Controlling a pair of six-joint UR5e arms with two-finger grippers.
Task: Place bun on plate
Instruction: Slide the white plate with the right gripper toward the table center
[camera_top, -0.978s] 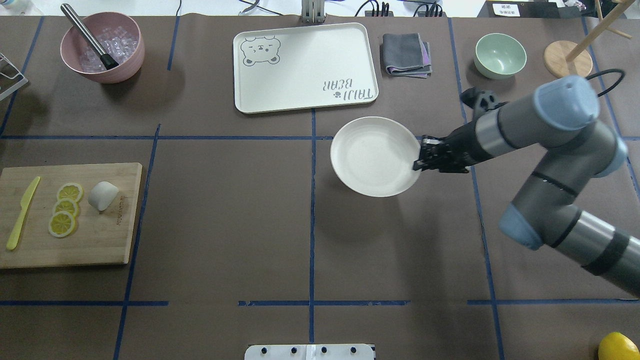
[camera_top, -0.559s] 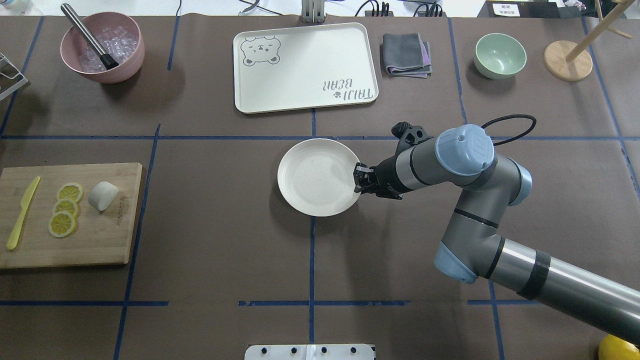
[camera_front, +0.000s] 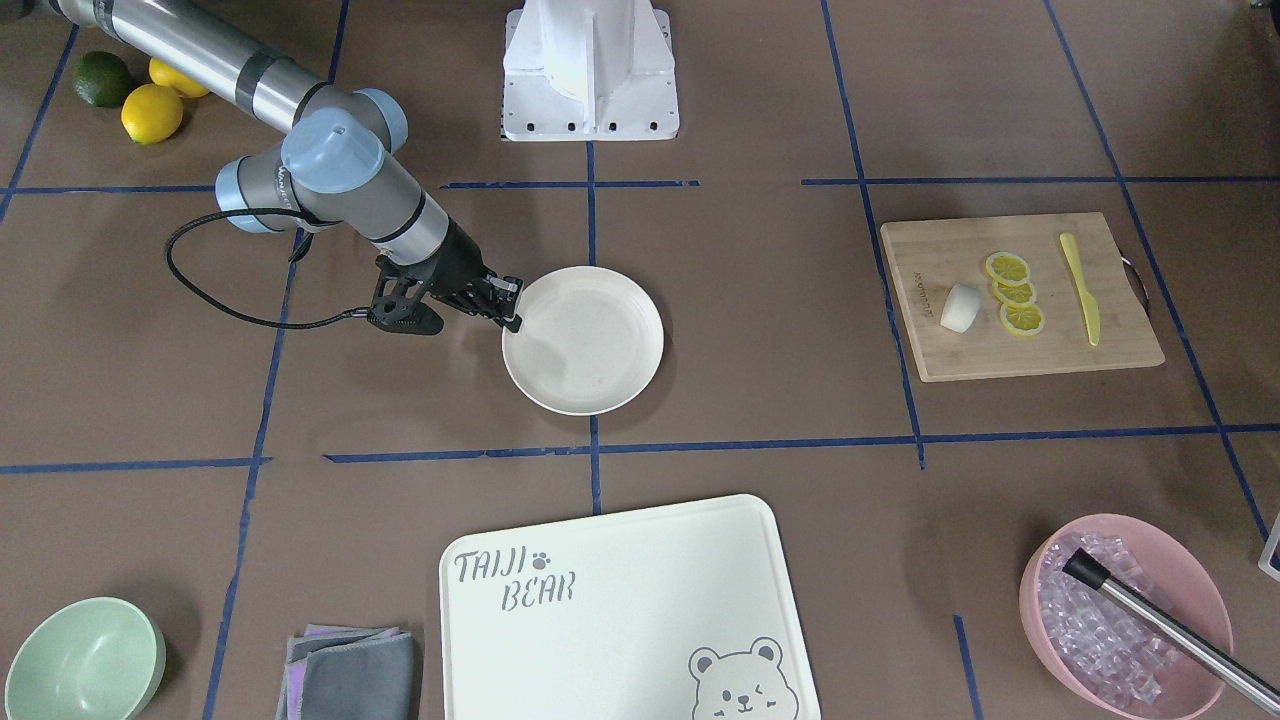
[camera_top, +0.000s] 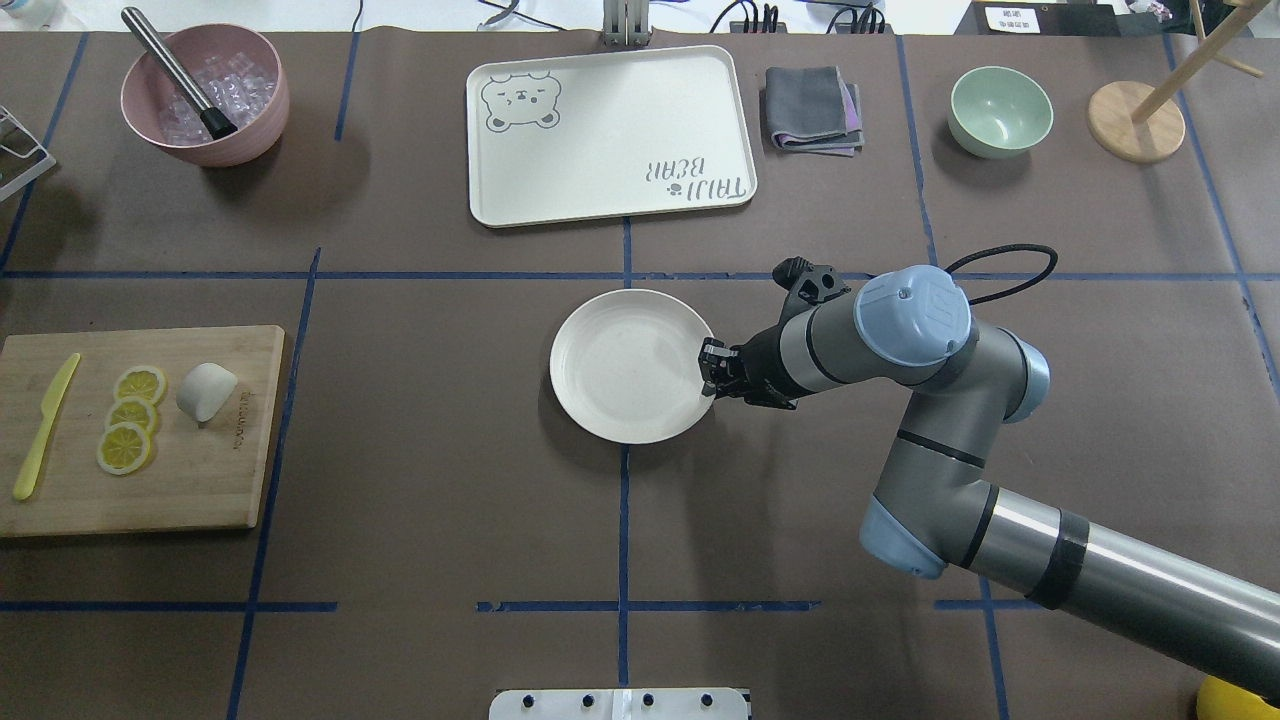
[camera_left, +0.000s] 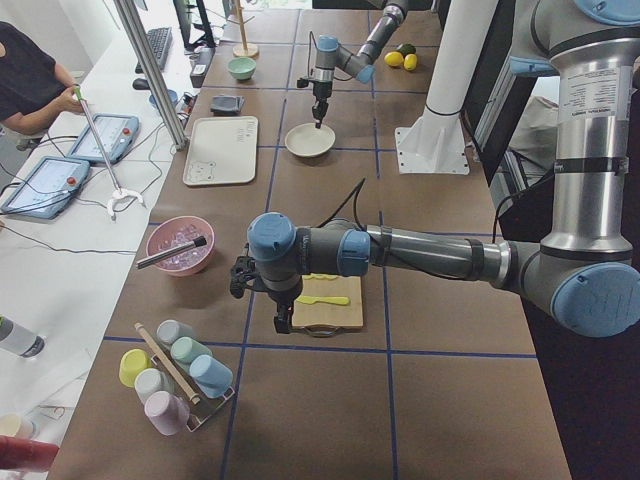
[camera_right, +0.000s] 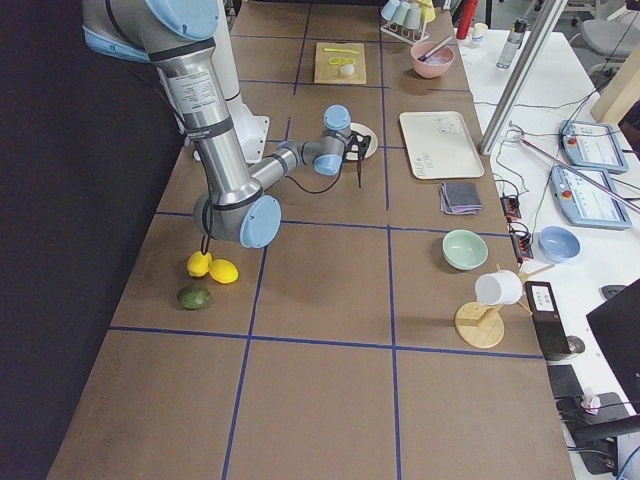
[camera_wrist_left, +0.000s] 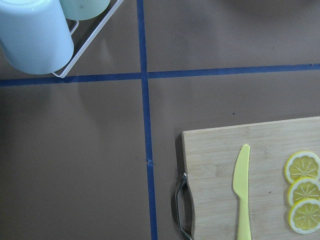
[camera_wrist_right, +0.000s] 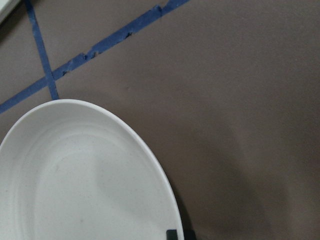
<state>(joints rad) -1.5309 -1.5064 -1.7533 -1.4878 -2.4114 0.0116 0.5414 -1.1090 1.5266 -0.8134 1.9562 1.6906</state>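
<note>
The bun (camera_top: 206, 390) (camera_front: 961, 307) is a small white lump lying on a wooden cutting board (camera_top: 210, 480) at the table's left, beside lemon slices (camera_top: 130, 415). The cream plate (camera_top: 620, 365) (camera_front: 590, 345) (camera_wrist_right: 75, 190) sits empty near the table's centre. My right gripper (camera_top: 708, 375) (camera_front: 512, 305) is shut on the plate's right rim. My left gripper (camera_left: 281, 318) hangs over the outer end of the cutting board, and I cannot tell whether it is open or shut. The left wrist view shows the board's handle end and the knife (camera_wrist_left: 242, 195), but not the bun.
A bear-print tray (camera_top: 610, 135), a folded cloth (camera_top: 812, 108), a mint bowl (camera_top: 1000, 110) and a wooden stand (camera_top: 1135, 120) line the far side. A pink bowl of ice (camera_top: 205, 95) stands far left. Lemons (camera_front: 150, 110) lie by the right arm's base. A cup rack (camera_wrist_left: 35, 35) stands left of the board.
My right gripper has carried the plate left and toward me, from right of the centre line to the table's middle; the last stretch was small. The bun has not moved.
</note>
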